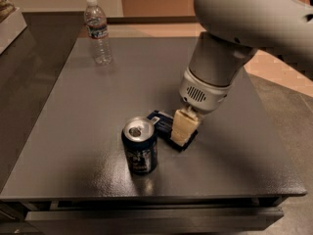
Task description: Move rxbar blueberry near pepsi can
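Note:
The pepsi can [140, 146] stands upright near the front middle of the dark table [73, 131], silver top up. The rxbar blueberry [163, 124], a flat navy wrapper, lies just to the right of the can, partly hidden under my gripper. My gripper [182, 129] hangs from the white arm [244, 23] with its pale fingers [181, 129] down on the bar's right part. The bar's left end is close to the can's rim.
A clear plastic water bottle [98, 31] stands at the table's back left. A pale box edge [7, 13] shows at the far left. The table's front edge [146, 195] runs just below the can. Floor lies to the right.

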Robot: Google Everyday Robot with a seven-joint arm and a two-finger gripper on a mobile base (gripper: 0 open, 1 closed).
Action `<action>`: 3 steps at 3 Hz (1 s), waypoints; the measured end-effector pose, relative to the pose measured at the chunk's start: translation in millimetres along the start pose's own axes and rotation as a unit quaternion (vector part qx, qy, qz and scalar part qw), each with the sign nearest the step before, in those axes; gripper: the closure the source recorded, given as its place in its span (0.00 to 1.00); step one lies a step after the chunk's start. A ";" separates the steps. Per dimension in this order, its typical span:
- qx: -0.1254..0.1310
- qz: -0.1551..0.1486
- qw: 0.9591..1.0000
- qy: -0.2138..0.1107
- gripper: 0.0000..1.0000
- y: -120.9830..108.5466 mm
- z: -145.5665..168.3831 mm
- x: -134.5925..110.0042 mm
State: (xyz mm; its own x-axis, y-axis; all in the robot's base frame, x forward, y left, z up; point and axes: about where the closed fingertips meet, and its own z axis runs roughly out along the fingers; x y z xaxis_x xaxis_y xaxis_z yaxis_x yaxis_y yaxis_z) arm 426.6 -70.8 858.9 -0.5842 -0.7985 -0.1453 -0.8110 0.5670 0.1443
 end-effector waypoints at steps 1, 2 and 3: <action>-0.002 -0.011 1.000 0.002 0.83 11.2 7.1 1.2; -0.001 -0.015 1.000 0.005 0.60 12.9 12.8 2.5; 0.000 -0.018 1.000 0.005 0.36 12.4 16.6 2.9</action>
State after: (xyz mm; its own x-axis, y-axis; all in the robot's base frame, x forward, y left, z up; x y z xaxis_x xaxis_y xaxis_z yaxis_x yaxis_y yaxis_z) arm 414.3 -62.8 844.0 -0.5547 -0.8201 -0.1405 -0.8311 0.5382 0.1401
